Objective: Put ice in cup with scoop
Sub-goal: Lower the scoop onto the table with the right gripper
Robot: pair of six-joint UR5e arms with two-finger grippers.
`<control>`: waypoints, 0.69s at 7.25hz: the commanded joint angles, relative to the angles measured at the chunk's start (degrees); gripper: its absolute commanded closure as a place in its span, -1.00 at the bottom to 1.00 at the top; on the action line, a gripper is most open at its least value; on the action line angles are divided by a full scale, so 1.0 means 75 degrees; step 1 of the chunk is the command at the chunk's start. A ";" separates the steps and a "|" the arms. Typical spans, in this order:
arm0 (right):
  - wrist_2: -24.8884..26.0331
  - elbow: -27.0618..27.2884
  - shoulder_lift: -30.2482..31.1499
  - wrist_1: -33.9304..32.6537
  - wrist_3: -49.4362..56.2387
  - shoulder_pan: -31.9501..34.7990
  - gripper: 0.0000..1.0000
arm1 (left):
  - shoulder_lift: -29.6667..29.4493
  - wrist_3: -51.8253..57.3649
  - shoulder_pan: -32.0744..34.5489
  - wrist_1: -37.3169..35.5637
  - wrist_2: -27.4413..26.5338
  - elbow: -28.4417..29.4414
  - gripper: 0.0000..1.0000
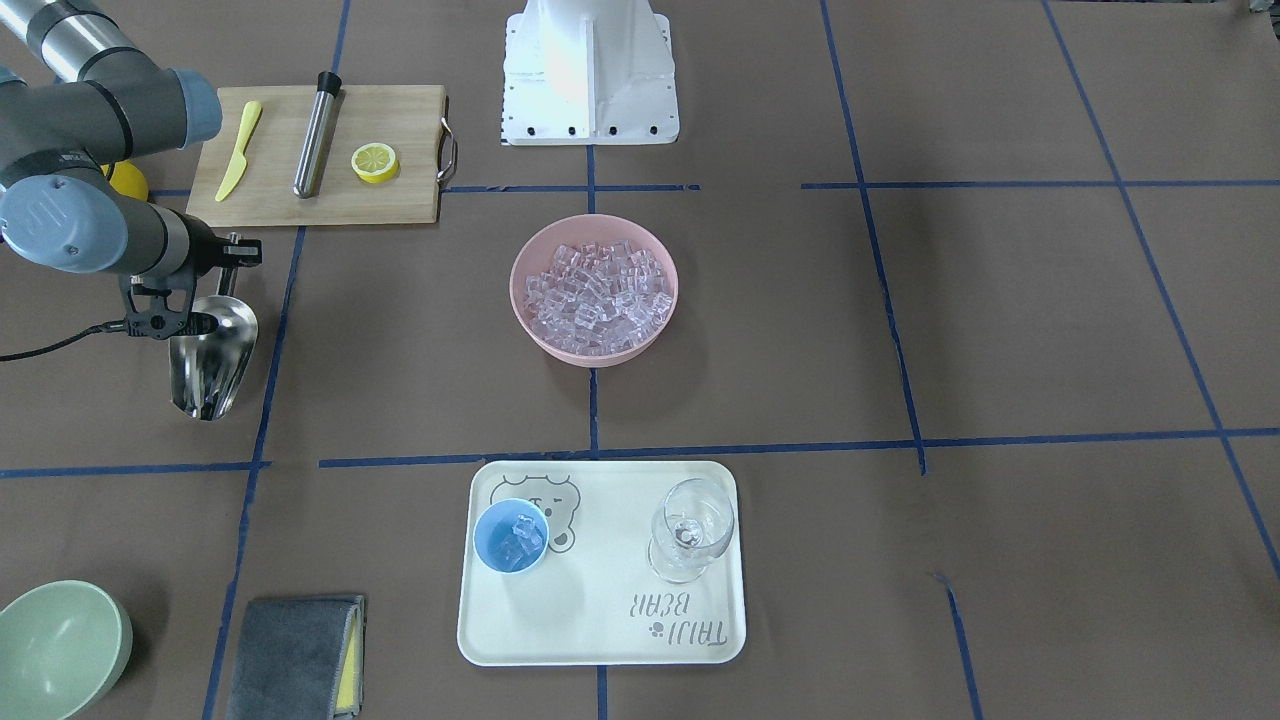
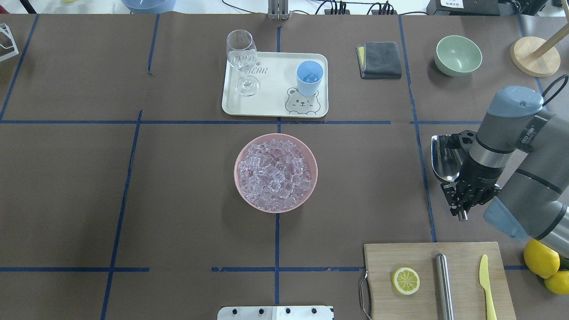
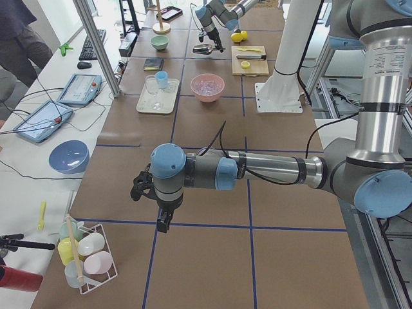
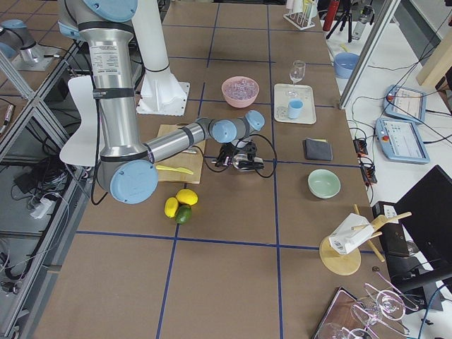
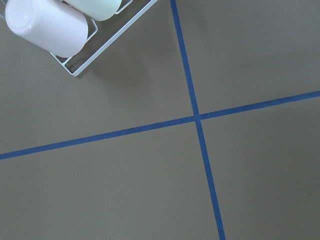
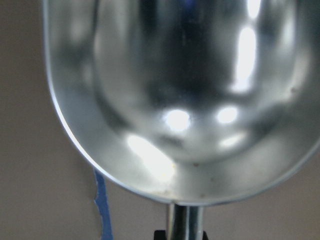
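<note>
The ice (image 1: 595,290) is a heap of clear cubes in a pink bowl (image 2: 242,153) at mid-table. The light-blue cup (image 1: 510,535) stands on a cream tray (image 1: 600,640) and holds a few cubes; it also shows in the overhead view (image 2: 310,76). My right gripper (image 2: 464,200) is shut on the thin handle of the steel scoop (image 2: 444,158), low over the table, far to the right of the bowl. In the right wrist view the scoop's trough (image 6: 180,100) is empty. My left gripper (image 3: 162,219) shows only in the exterior left view, far from all of this; I cannot tell its state.
A wine glass (image 1: 690,530) stands on the tray beside the cup. A cutting board (image 2: 426,253) near the right arm holds a lemon slice, a steel cylinder and a yellow knife. A green bowl (image 2: 458,54), a grey cloth (image 2: 380,59) and lemons (image 2: 541,258) lie nearby.
</note>
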State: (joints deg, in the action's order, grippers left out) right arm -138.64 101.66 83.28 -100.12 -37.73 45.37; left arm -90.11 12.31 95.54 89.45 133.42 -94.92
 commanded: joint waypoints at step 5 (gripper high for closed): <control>0.0377 0.0434 -0.0241 0.0142 0.0003 0.0229 -1.00 | 0.0003 0.0000 0.0000 0.0003 -0.0012 0.0000 -1.00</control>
State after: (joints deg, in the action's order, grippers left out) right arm -137.57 103.16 81.60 -99.07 -37.68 45.38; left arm -90.12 12.31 95.54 89.47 133.40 -94.92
